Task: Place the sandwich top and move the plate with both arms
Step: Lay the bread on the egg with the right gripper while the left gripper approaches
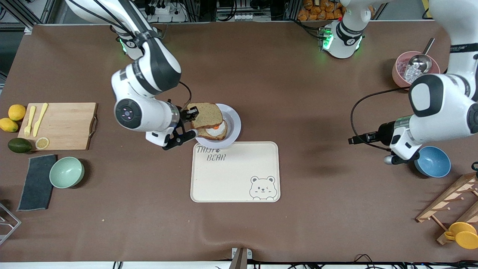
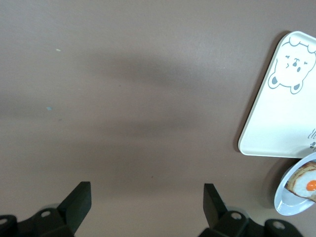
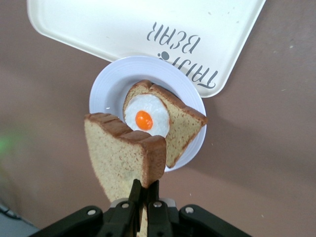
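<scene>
The sandwich top (image 1: 207, 115), a plain brown bread slice, hangs tilted over the plate (image 1: 233, 121), with my right gripper (image 1: 189, 122) shut on its edge. In the right wrist view the sandwich top (image 3: 121, 153) stands on edge between the right gripper (image 3: 146, 190) and the pale plate (image 3: 106, 89). On the plate lies a bread slice with a fried egg (image 3: 177, 126), partly under the held slice (image 1: 216, 131). My left gripper (image 1: 392, 158) moves open above the table beside a blue bowl, and the left wrist view shows the left gripper (image 2: 147, 190) with only bare table between its fingers.
A cream bear-printed tray (image 1: 235, 175) lies just nearer the front camera than the plate, touching its rim. A cutting board (image 1: 63, 125), green bowl (image 1: 66, 172) and dark cloth (image 1: 36, 182) sit toward the right arm's end. Blue bowl (image 1: 433, 161), pink bowl (image 1: 405, 73) and wooden rack (image 1: 453, 203) sit toward the left arm's end.
</scene>
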